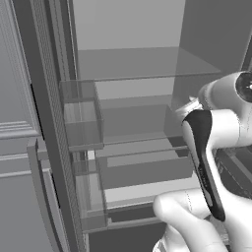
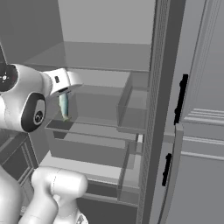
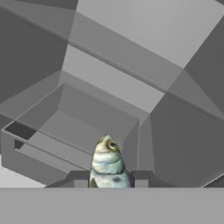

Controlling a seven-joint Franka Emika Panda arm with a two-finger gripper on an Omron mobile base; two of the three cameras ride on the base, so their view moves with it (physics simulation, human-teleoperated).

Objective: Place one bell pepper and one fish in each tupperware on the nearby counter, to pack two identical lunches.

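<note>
While my arm reaches into the open fridge (image 2: pixel 109 65), my gripper (image 3: pixel 109 180) is clamped on a fish (image 3: pixel 107 162). In the hand view the fish sits between my two dark fingertips (image 3: pixel 80 179), one on each flank, its head pointing away from the camera, eye and mottled pale-green scales visible. In the right base view the same fish (image 2: pixel 64 106) hangs nose-down below my wrist, slim and pale, clear of the shelves around it.

Fridge interior: grey walls, a glass shelf (image 1: pixel 142 64) high up, more shelves stepped below it. A clear drawer (image 3: pixel 78 131) lies beneath and beyond the fish in the hand view; whether the fish is above it or just in front of it, I cannot tell. Door bins (image 1: pixel 81 115) line the open left-hand door in the left base view; a matching bin (image 2: pixel 133 105) sits on the right-hand door in the right base view.

Grey panelled cabinet fronts (image 2: pixel 201 131) flank the fridge, with black handles (image 2: pixel 180 99). In the left base view my forearm covers the gripper.
</note>
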